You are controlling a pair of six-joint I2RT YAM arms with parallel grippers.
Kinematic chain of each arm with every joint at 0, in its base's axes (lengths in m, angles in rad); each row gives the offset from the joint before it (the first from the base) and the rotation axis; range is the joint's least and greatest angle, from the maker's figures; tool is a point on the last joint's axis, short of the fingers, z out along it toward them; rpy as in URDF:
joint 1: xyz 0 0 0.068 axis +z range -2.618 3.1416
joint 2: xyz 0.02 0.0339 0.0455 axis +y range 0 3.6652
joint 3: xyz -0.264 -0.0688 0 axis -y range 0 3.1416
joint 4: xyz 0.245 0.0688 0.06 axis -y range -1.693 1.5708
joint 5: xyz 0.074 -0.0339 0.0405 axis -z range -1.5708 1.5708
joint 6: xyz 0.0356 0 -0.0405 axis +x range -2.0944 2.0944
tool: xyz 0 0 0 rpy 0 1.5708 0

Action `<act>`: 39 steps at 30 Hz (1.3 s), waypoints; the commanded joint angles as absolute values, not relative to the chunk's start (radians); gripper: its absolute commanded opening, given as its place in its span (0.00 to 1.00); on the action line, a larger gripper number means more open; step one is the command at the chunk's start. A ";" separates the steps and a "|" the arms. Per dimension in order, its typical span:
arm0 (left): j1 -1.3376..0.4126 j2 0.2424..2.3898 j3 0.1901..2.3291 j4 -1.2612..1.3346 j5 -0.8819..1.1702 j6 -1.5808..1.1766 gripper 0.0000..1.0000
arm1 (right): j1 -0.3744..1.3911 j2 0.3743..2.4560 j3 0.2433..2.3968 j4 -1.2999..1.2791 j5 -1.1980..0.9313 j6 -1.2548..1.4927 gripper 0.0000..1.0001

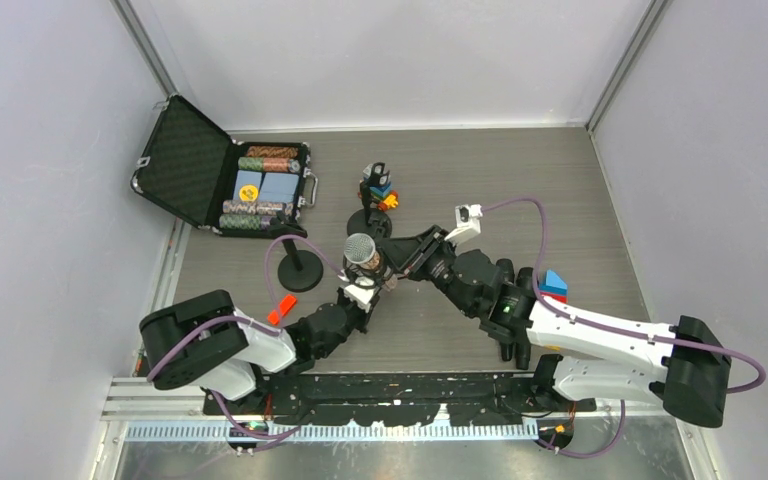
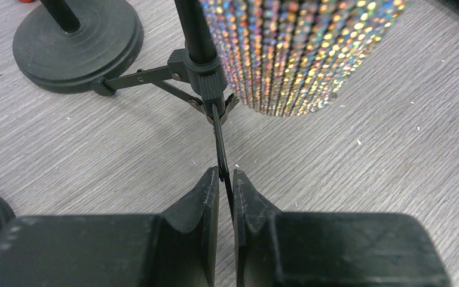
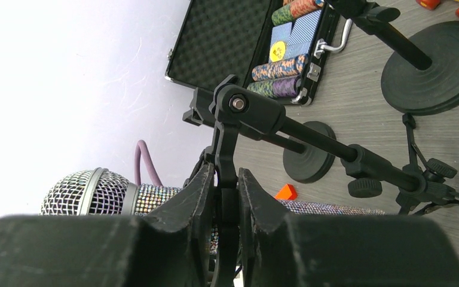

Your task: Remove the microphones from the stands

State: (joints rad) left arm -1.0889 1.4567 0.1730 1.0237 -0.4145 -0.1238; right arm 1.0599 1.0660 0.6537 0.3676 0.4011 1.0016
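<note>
Table layout around the microphone
It sits in the stand. One round base lies just left, a second base just behind, toy blocks farther behind. The case lies behind-left with chips inside, and a block well right.

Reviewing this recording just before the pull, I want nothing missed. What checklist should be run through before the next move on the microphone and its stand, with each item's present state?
1. Left claw shut on the stand leg, pinning it: ok.
2. Right claw shut on the clip: ok.
3. A claw gripping the microphone itself: not ok; neither does.
4. Microphone out of the clip: not ok; it lies in it.
5. Whole stand steady on the table: cannot tell.
</note>
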 commanded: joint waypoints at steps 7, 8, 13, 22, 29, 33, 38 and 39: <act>-1.088 1.369 0.172 1.061 -0.340 -0.112 0.30 | 1.063 1.115 0.719 0.419 0.509 1.018 0.17; -1.087 1.351 0.171 1.045 -0.336 -0.112 0.31 | 1.063 1.111 0.717 0.401 0.522 1.021 0.17; -1.087 1.254 0.173 0.912 -0.340 -0.107 0.34 | 1.063 1.055 0.676 0.381 0.613 1.055 0.15; -1.087 1.111 0.154 0.834 -0.344 -0.122 0.47 | 1.063 0.986 0.636 0.331 0.701 1.099 0.17; -1.089 0.894 0.164 0.699 -0.380 -0.134 0.49 | 1.085 0.993 0.694 0.134 0.777 1.221 0.20; -1.089 0.747 0.196 0.583 -0.385 -0.116 0.51 | 1.167 1.031 0.661 0.227 0.912 1.282 0.24; -1.089 0.649 0.216 0.493 -0.383 -0.093 0.54 | 1.193 1.063 0.649 0.263 0.961 1.324 0.34; -1.088 0.639 0.216 0.485 -0.385 -0.092 0.55 | 1.196 1.068 0.647 0.269 0.958 1.326 0.36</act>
State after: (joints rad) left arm -1.0855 0.6807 0.1776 0.5625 -0.3676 -0.1181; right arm 1.1828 1.0504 0.6533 0.2436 0.8616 1.2728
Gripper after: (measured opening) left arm 0.537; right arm 0.326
